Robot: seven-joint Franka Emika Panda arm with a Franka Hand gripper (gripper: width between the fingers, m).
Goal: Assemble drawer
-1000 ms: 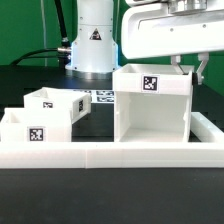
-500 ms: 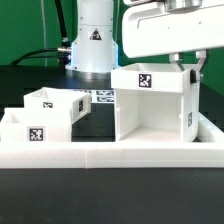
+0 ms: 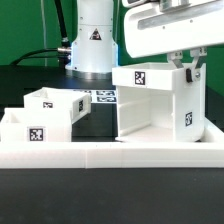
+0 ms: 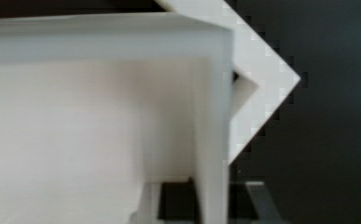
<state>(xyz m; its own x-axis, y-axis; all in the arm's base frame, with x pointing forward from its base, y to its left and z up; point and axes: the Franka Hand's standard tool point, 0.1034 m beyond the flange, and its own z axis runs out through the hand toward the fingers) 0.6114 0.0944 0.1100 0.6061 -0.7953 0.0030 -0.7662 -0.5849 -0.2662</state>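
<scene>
The drawer's big white cube-like housing [image 3: 150,112] stands at the exterior view's right, open side facing the camera. It has a tag on its top front edge and another on its right side face. My gripper [image 3: 190,66] is shut on the top of the housing's right wall. In the wrist view the gripper [image 4: 221,205] has that thin wall [image 4: 216,140] between its two dark fingers, and the housing's white inside [image 4: 88,110] fills the picture's left half. Two small open-topped trays [image 3: 50,103] [image 3: 30,130] sit at the left, untouched.
The long low white L-shaped wall [image 3: 110,155] runs along the front and up the right side, close to the housing. The marker board [image 3: 100,97] lies behind the trays. The robot's base [image 3: 92,40] stands at the back.
The housing, held in the gripper, has turned: its top tag has shifted left and up, and its right side face with a tag has come into view. The trays have not moved.
</scene>
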